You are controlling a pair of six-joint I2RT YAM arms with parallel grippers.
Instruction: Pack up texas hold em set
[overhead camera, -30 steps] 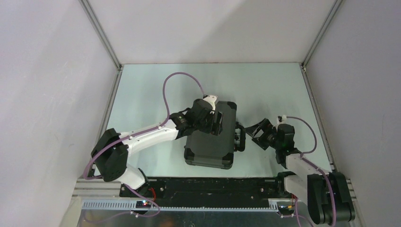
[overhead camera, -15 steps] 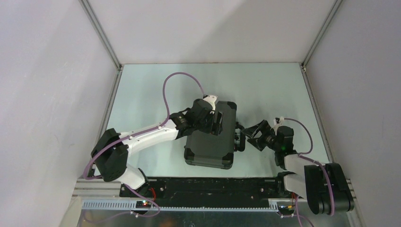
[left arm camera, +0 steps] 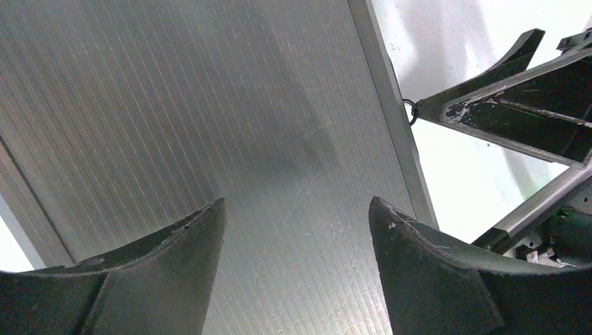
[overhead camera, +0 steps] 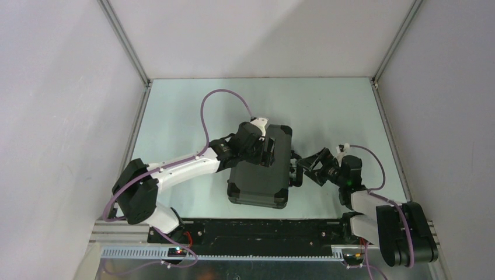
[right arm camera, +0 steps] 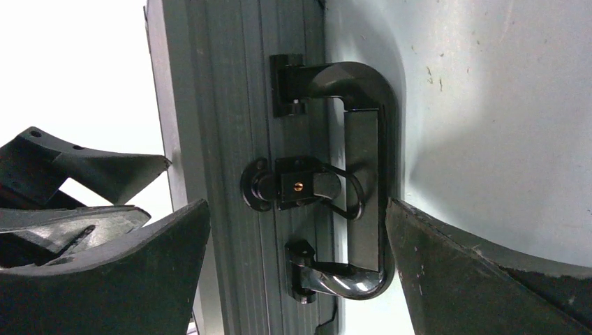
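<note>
The pale table (overhead camera: 192, 105) is carrying the black briefcase (overhead camera: 260, 185), which is lying flat near the middle, a little toward the near edge, with its lid (left arm camera: 209, 105) down, so whatever is inside is hidden. With the case shut, the packing is looking close to done, and the step in hand is most likely securing the closure on the right-hand side.

The left pincer (overhead camera: 268, 153) is hanging over the middle of the ribbed lid with its jaws standing apart and nothing between them. Whether its fingertips are actually touching the lid or just hovering over it cannot be told. The right pincer (overhead camera: 304, 165) is sitting just to the right of the case, level with its side wall, jaws spread as wide as they go and holding nothing.

In the right wrist view the black handle (right arm camera: 363, 174) is lying folded toward the table, and the small latch (right arm camera: 300, 185) is sitting in the middle of the gap between the two fingers, close ahead but apart from them. Whether that latch is already snapped home is too hard to make out.

The next move is probably calling for the right pincer to ease leftward onto the latch and press it, while the left one is steadying the lid so the case is not sliding away.
</note>
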